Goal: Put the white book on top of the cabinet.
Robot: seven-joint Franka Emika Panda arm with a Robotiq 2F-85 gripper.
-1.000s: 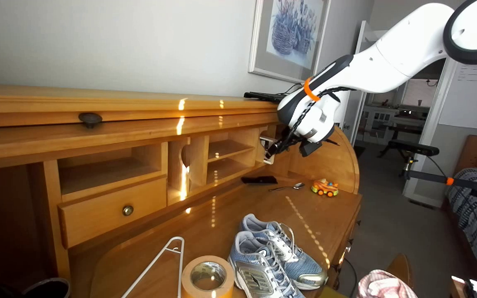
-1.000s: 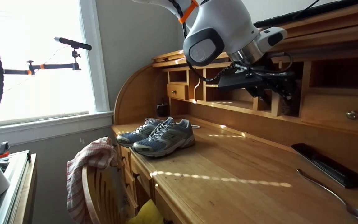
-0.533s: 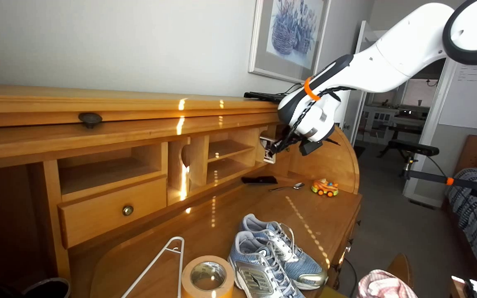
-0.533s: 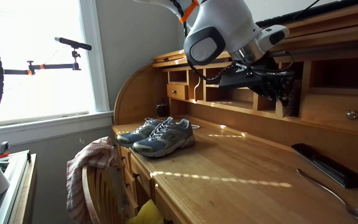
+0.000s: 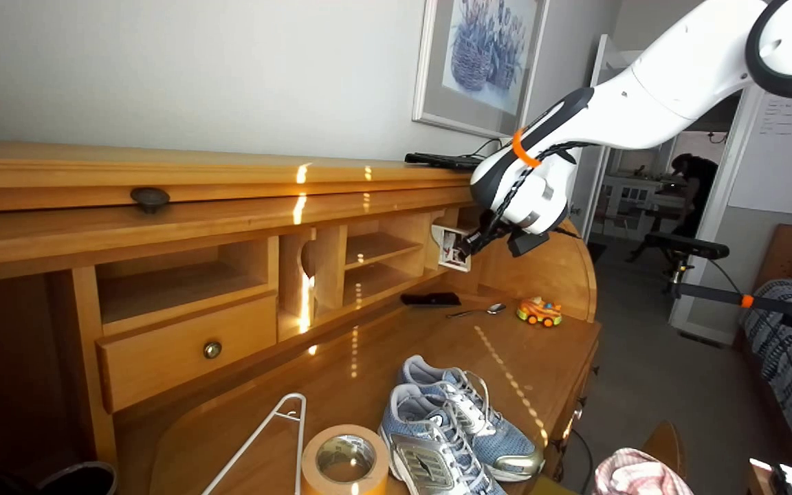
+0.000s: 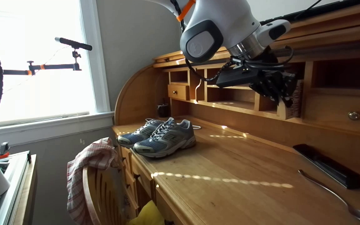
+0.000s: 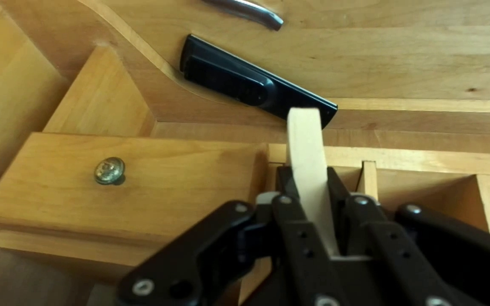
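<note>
1. Moving close, we may be snagging the cabinet (image 5: 245, 216).
2. Atop it, the keyboard (image 5: 437, 161) may be tilting our placement.
3. At its cubbyholes (image 5: 382, 247), our gripper (image 7: 311, 180) is pinching the white book (image 5: 449, 247); narrow contact may be inviting pivoting.

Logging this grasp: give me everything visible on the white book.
Rectangular white book, apparently paper or card: plain cream edge, pale side with dark printed patches. Roughly upright at the mouth of a cubbyhole in the cabinet, clamped from both sides by the tool. Rear hidden; contact with the cubbyhole unclear.
</note>
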